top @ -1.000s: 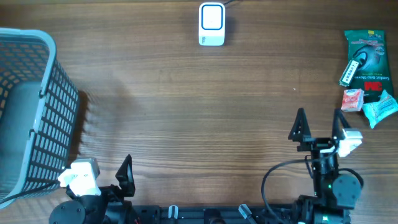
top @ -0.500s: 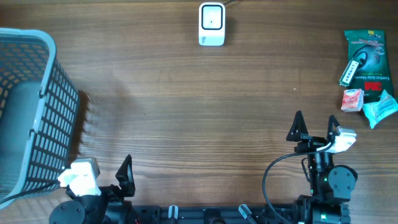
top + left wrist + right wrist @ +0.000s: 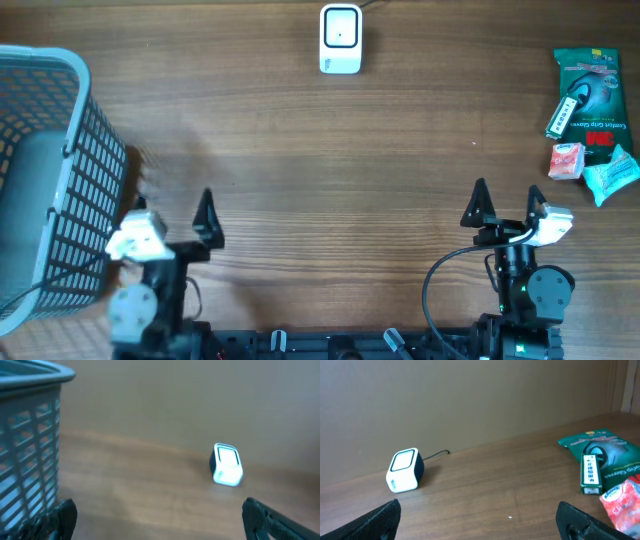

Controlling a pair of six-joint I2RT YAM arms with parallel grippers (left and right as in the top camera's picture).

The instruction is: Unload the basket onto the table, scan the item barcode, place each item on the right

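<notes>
At far right, green pack (image 3: 603, 80) marked 3M; left pincer (image 3: 172, 208), right pincer (image 3: 508, 195) spread, empty.

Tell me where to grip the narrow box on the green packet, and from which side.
Best to pinch the narrow box across its short width midway, coming down with the right gripper. It lies flat and slanted on the green packet, so turn the jaws to match.

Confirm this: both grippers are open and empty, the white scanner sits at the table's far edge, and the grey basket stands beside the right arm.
One error: the overhead view shows the grey basket beside the left gripper, not the right gripper. The rest holds: both are open and empty, and the white scanner sits at the far edge.
</notes>
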